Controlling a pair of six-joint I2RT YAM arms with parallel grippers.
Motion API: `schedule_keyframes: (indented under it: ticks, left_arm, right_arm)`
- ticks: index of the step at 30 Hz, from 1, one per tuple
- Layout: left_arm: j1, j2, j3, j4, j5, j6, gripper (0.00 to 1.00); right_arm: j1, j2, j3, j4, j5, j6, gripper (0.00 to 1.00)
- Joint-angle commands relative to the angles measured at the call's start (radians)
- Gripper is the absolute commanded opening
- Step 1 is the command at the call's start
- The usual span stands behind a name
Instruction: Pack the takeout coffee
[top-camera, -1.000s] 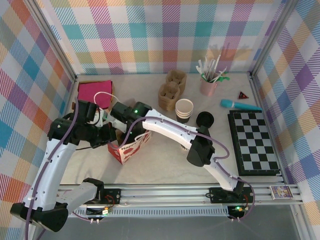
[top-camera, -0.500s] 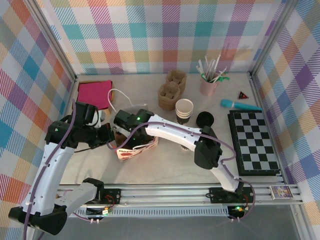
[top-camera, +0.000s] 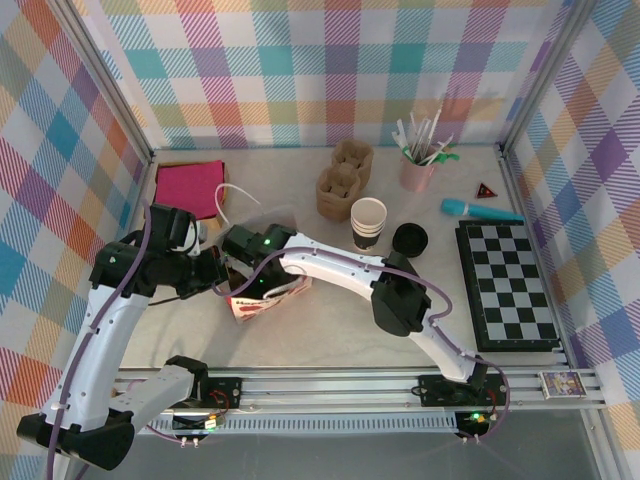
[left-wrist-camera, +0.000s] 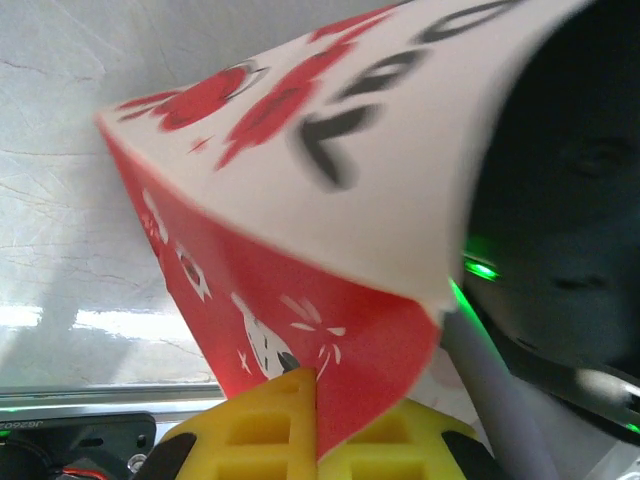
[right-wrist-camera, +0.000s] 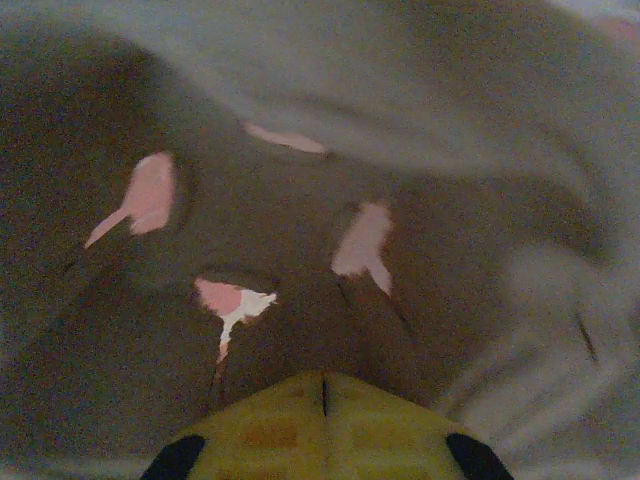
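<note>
A red and white paper bag (top-camera: 268, 297) with white handles sits left of centre on the table. My left gripper (top-camera: 222, 275) holds its left side. In the left wrist view, the left gripper (left-wrist-camera: 318, 378) is shut on the bag's (left-wrist-camera: 330, 200) red edge. My right gripper (top-camera: 254, 282) reaches down into the bag's mouth. In the right wrist view, the right gripper (right-wrist-camera: 323, 382) is shut on something thin, against the bag's dim brown inside (right-wrist-camera: 300, 250). The takeout coffee (top-camera: 368, 221), a pale cup with a brown lower band, stands open-topped to the right. A round black lid (top-camera: 410, 238) lies beside it.
Cardboard cup carriers (top-camera: 341, 180) stand behind the cup. A pink cup of stirrers (top-camera: 417, 168) is at the back. A teal tool (top-camera: 480, 210) and a chessboard (top-camera: 508, 285) lie on the right, and a magenta pad (top-camera: 190, 186) at the back left.
The right gripper has gone down from the bag's rim into its mouth, and the right elbow has swung left. The bag has turned and shifted slightly. The left gripper keeps its hold.
</note>
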Motion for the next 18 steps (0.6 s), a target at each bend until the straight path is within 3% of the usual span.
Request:
schedule_keyframes:
  ticks: [1,8,18]
  left_arm:
    - [-0.004,-0.035,0.008,0.089,0.095,-0.012,0.0]
    - [-0.004,-0.052,-0.006,0.094,0.092,-0.021,0.0]
    - [-0.004,-0.05,-0.008,0.101,0.095,-0.023,0.0]
  right_arm:
    - [0.003,0.07,-0.021,-0.016,0.008,0.017,0.02]
    - [0.003,0.021,-0.043,0.003,0.026,0.021,0.02]
    - [0.005,0.095,-0.069,-0.059,-0.044,0.034,0.02]
